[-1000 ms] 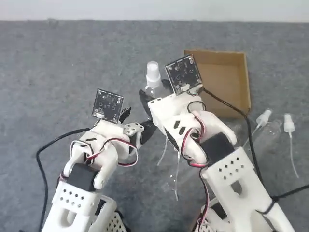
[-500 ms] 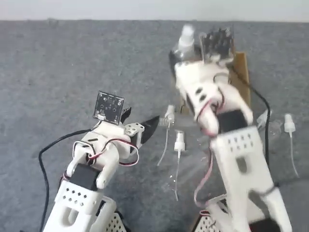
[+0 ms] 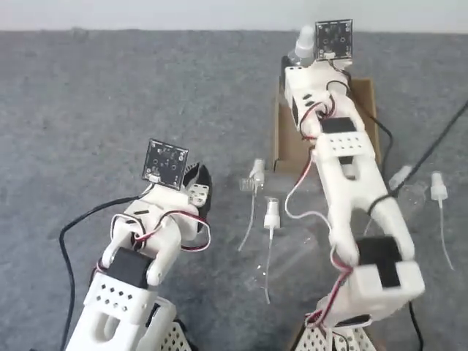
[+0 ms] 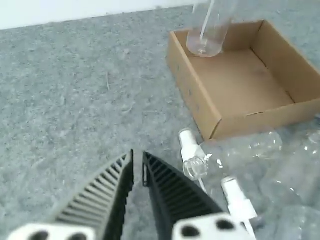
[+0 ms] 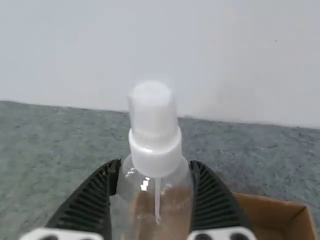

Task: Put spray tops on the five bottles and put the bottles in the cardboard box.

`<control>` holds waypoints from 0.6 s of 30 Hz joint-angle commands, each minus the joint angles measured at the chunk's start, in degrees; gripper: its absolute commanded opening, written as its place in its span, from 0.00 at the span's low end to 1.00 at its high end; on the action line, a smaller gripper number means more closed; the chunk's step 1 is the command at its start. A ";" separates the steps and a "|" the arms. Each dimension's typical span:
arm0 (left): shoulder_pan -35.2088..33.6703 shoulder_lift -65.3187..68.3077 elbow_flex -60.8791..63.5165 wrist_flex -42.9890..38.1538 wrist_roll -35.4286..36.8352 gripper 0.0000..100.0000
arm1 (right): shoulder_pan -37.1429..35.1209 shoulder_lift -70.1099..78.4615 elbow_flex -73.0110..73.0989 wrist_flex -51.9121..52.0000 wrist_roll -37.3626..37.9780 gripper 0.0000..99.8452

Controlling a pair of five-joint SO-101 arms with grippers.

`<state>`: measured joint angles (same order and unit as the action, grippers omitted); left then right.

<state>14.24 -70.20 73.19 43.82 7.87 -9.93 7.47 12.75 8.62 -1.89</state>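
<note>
left gripper (image 4: pixel 137 156): fingers almost together, nothing between them, near side of the cardboard box (image 4: pixel 194 97)
loose spray tops (image 4: pixel 189 144): on carpet with clear bottles (image 4: pixel 252 146), just before the box's near wall
right gripper (image 5: pixel 155 170): clamped on topped bottle (image 5: pixel 150 192), upright over the box's far corner

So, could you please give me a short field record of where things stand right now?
right gripper: shut on capped bottle, held upright over the cardboard box
left gripper: nearly shut, holding nothing, above the carpet
cardboard box: open-topped, on the carpet
loose spray tops: on the carpet beside the box
loose bottles: lying by the box's near wall
</note>
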 commanded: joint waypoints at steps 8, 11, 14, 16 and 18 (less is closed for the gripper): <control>-0.44 -1.58 4.53 -10.64 -0.35 0.01 | 1.98 13.32 -12.66 -5.23 0.88 0.01; -0.44 -1.58 4.62 -10.64 -0.35 0.01 | 2.07 17.45 -14.95 -7.43 0.88 0.01; -0.44 -1.58 4.62 -10.64 -0.35 0.01 | 2.15 20.09 -15.82 -7.34 0.79 0.01; -0.44 -1.58 4.62 -10.64 -0.35 0.01 | 2.07 20.79 -15.82 -7.34 0.88 0.01; -0.44 -1.58 4.62 -10.64 -0.35 0.01 | 1.98 21.32 -15.82 -7.34 1.05 0.01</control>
<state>14.24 -70.20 78.29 34.95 7.87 -8.18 29.54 0.26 2.55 -1.89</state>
